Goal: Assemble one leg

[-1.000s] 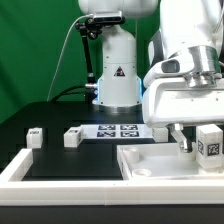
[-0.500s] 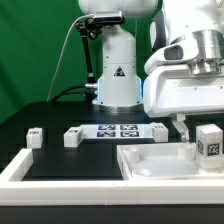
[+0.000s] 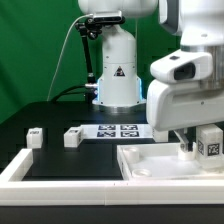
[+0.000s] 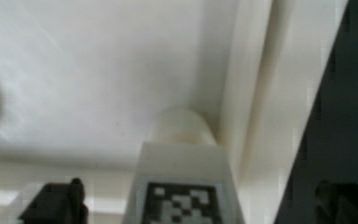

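- A green backdrop stands behind a black table (image 3: 60,152), seen from the exterior view.
- At that view's far left, a spare leg (image 3: 35,136) lies loose on the table. A second spare leg (image 3: 72,137) lies near it. Both are well apart from the arm.
- In the middle, the marker board (image 3: 118,129) lies flat in front of the white robot base (image 3: 117,75).
- Right of centre, at the front, sits a large white tray-like part (image 3: 145,162) with raised rims.
- At the right, the gripper (image 3: 186,146) hangs low over the far end of that tray. The leg (image 3: 208,141), a stubby white post with a square tag, stands upright just beside it.
- In the wrist view, what is most likely this same leg shows its tag (image 4: 181,203) between two dark fingertips (image 4: 55,202). There is a clear gap on each side, so the jaws stand wide apart and hold nothing.
- The leg appears there against the tray's white surface, close to a raised rim (image 4: 265,100). Whether it touches the rim cannot be told.
- Judgement: the step in hand is grasping the leg. It would go best with the leg centred between the fingers, a straight descent, and a close on the flat sides so the post stays upright. The nearby rim could catch a finger.
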